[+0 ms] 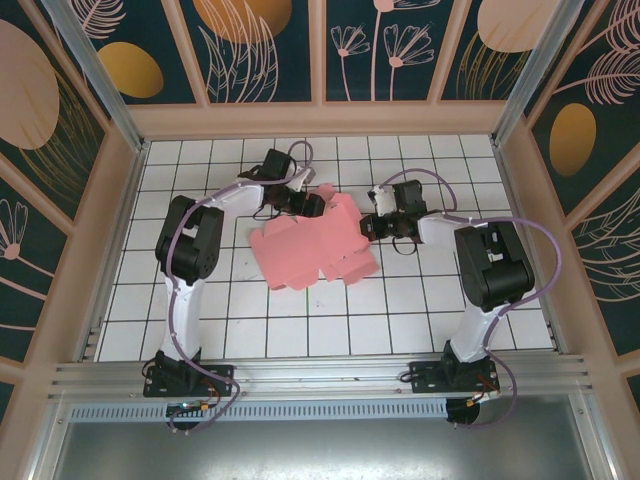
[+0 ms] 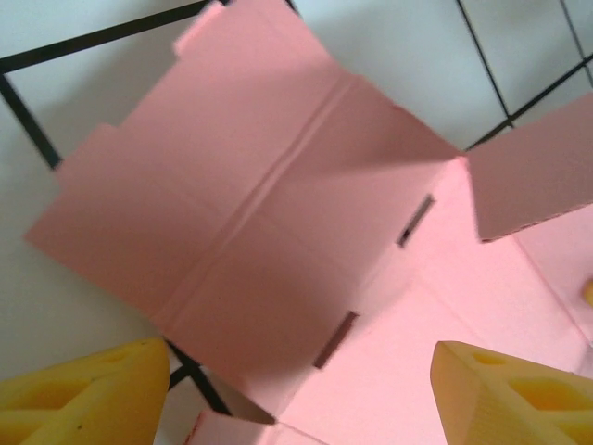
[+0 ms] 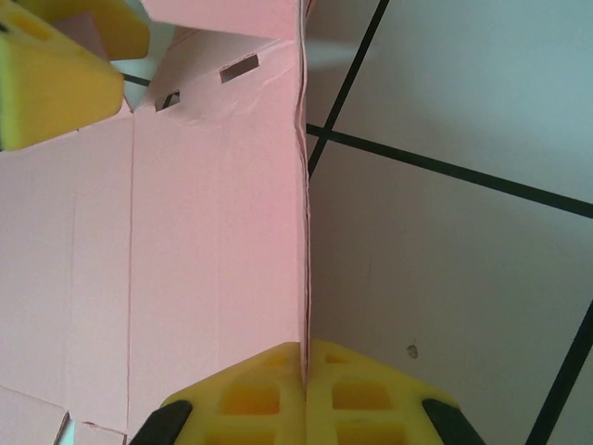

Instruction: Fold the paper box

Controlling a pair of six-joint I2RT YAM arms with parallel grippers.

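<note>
Over the far edge of the paper box [image 1: 300,255] we see the left gripper [image 2: 298,362] spread, empty, the flat card directly beneath it. The sheet's long axis runs across between the two grippers. At its right edge the right gripper [image 3: 304,366] pinches a raised wall.

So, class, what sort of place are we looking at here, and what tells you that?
Most likely a robot lab test cell: a left arm and right arm bolted to a metal rail, a white gridded table, and printed wall panels boxing it in.
</note>
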